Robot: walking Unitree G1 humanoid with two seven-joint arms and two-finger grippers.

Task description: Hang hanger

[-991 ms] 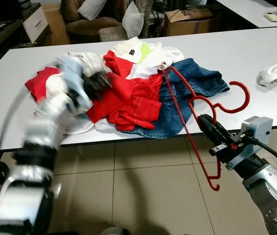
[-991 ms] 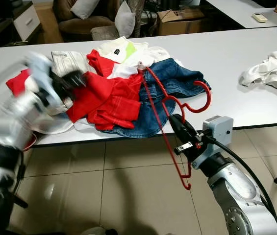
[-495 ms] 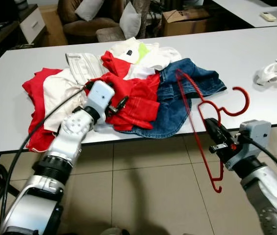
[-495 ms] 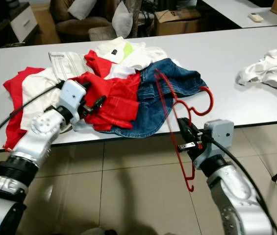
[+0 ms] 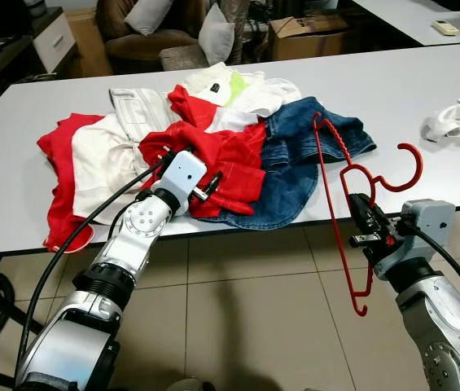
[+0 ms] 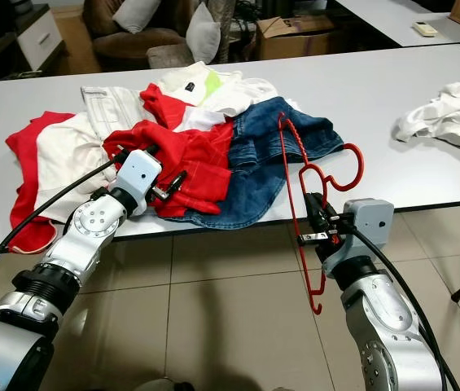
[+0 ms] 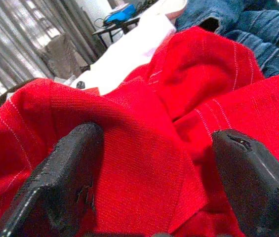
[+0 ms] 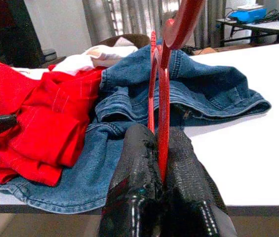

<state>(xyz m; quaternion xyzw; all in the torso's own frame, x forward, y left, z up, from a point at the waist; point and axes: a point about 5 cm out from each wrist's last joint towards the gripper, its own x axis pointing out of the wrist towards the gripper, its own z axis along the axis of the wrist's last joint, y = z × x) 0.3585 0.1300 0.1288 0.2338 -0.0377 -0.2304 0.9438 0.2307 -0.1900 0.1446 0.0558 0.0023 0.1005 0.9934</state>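
Right wrist view: right gripper (image 8: 161,148) clamps red hanger (image 8: 160,106), no legible writing.

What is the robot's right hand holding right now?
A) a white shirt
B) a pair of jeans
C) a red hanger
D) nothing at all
C: the right hand is clamped shut on the red hanger, held off the table edge.

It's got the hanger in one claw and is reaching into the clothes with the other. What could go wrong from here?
The right gripper pinches the red hanger on one thin bar, so it could twist or slip. The left gripper is open around the red shirt, which lies tangled with the jeans; lifting it may drag neighbours off the table.
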